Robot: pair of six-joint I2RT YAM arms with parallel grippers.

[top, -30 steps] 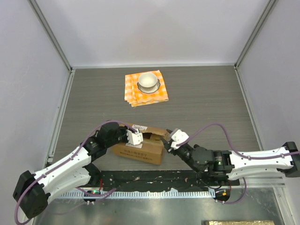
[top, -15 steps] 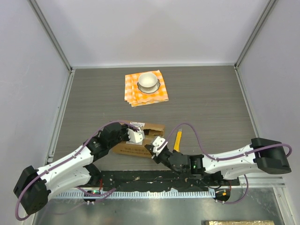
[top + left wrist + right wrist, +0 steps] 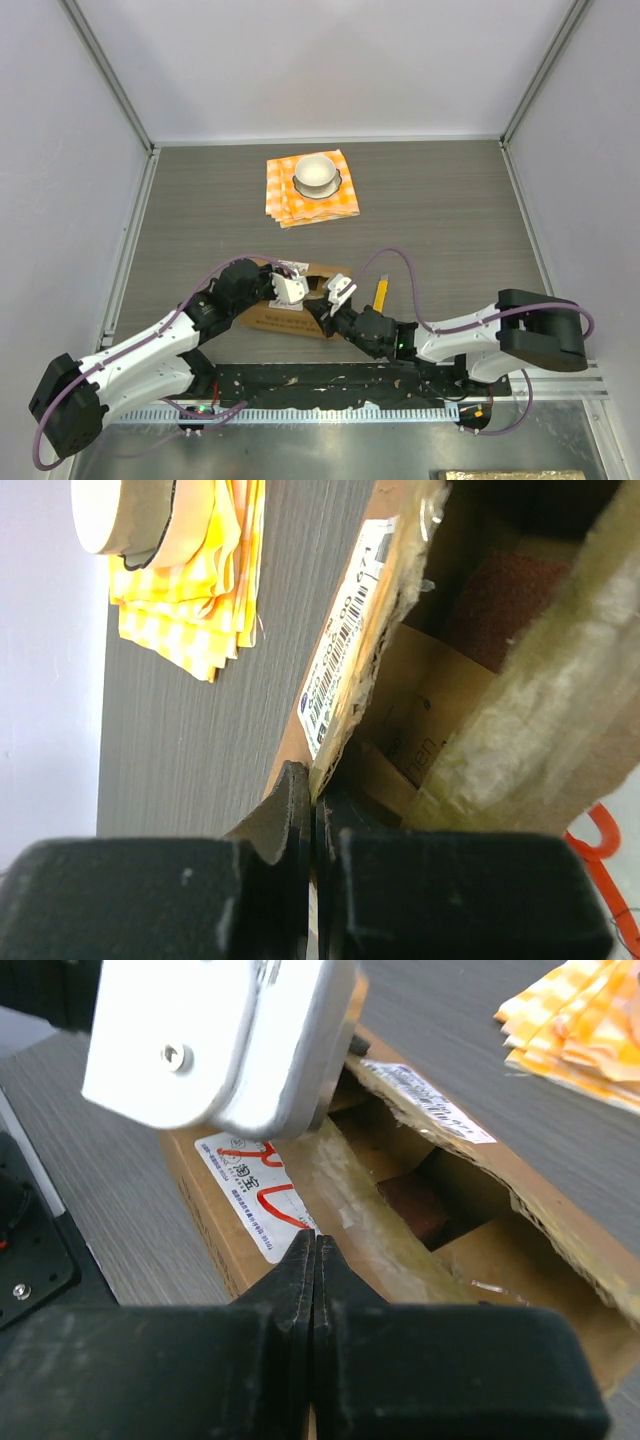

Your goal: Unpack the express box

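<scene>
The express box [image 3: 285, 320] lies at the near middle of the table, its top flaps parted. My left gripper [image 3: 292, 290] is shut on the edge of the far flap that carries the white shipping label [image 3: 345, 650]; the jaws [image 3: 315, 795] pinch that flap. Inside the box lies a reddish-brown block [image 3: 500, 595], which also shows in the right wrist view [image 3: 420, 1205]. My right gripper [image 3: 338, 292] is shut and holds nothing; its tips [image 3: 313, 1245] rest at the taped near flap beside the red-marked sticker [image 3: 255, 1185].
A yellow cutter [image 3: 382, 293] lies on the table just right of the box. An orange checked napkin [image 3: 300, 205] with a white bowl [image 3: 316, 172] on it lies at the far middle. Grey walls stand left, right and behind.
My right gripper has moved left from beside the box onto its near flap, leaving the yellow cutter on the table. My left gripper has stayed on the far flap.
</scene>
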